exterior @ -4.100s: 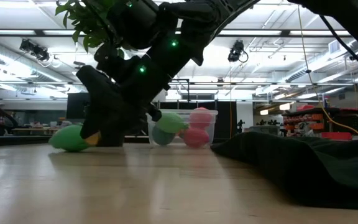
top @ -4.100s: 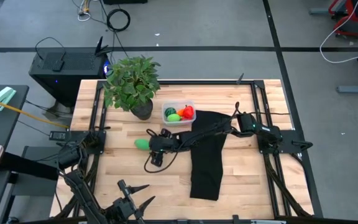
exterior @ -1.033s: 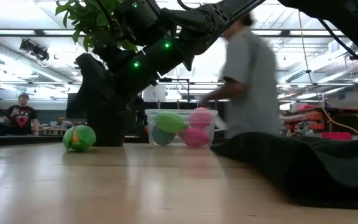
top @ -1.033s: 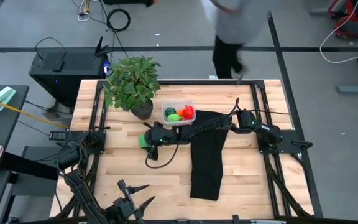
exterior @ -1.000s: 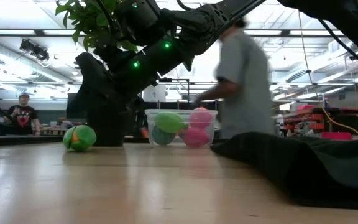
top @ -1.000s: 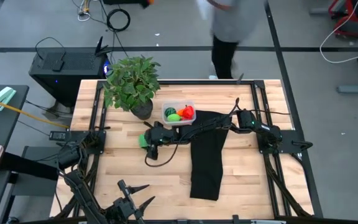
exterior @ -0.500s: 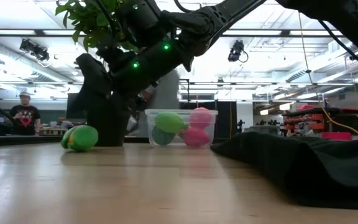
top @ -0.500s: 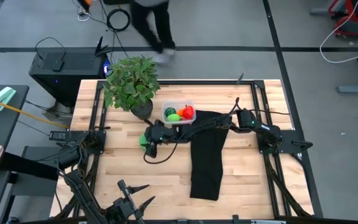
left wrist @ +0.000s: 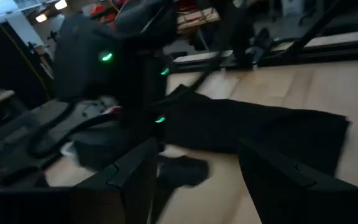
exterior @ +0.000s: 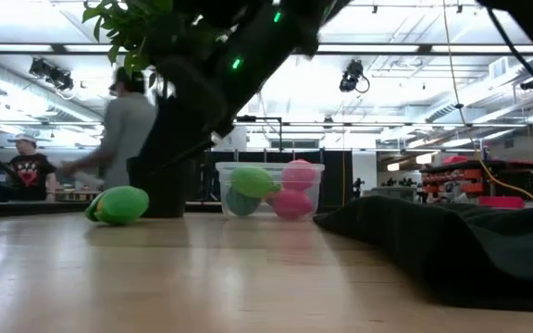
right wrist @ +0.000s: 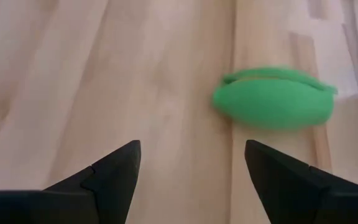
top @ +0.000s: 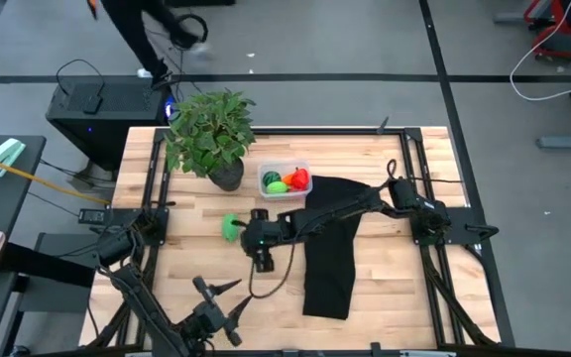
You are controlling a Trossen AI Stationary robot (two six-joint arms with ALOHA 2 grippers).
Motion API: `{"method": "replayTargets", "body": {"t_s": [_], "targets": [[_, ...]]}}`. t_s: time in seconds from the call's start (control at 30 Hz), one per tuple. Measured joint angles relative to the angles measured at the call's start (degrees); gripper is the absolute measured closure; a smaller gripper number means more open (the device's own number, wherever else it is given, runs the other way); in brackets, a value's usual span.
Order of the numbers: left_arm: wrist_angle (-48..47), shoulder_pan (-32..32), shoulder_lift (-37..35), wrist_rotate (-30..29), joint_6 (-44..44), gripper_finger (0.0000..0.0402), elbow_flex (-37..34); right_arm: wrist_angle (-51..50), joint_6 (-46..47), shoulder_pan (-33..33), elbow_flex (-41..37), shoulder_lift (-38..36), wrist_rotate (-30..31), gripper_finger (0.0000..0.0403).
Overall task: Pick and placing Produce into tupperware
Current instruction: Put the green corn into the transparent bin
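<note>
Lying loose on the table (top: pixel 186 268), the green pod (top: pixel 230 227) sits near the tub (top: pixel 284 179), which holds other produce. The right gripper (right wrist: pixel 191 180) hovers beside it, fingers apart, likely lining up a grasp. The left gripper (left wrist: pixel 194 180), also spread, waits at the front edge.

No lettering, label, brand, number or sign can be read on anything in these views.

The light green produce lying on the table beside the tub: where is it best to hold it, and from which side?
Probably across the narrow middle of the light green produce, coming from above. It lies flat and elongated on the bare table, apart from the open right hand.
</note>
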Motion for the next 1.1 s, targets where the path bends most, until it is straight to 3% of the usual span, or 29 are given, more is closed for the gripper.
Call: {"method": "replayTargets", "body": {"t_s": [0.17,0.37,0.73,0.9,1.1], "targets": [[-0.12,1.82,-2.46,3.81,0.72,0.0173,1.01,-16.75,0.68,3.50,0.00,-5.82,2.88,0.0108],[-0.19,4.46,-5.55,6.37,-1.16,0.0180,2.82,-32.15,7.32,9.60,-3.11,-12.30,12.83,0.0108],[-0.23,18.17,-7.38,25.99,12.68,0.0222,2.78,-29.15,18.88,17.90,-20.28,-25.84,24.48,0.0108],[-0.20,22.84,-7.38,29.97,17.74,0.0216,2.64,-24.41,21.75,17.94,-27.44,-30.88,25.37,0.0108],[-0.23,22.00,-7.36,29.90,5.38,0.0201,-7.87,-21.20,23.84,17.90,-33.21,-33.69,25.49,0.0108]]}}
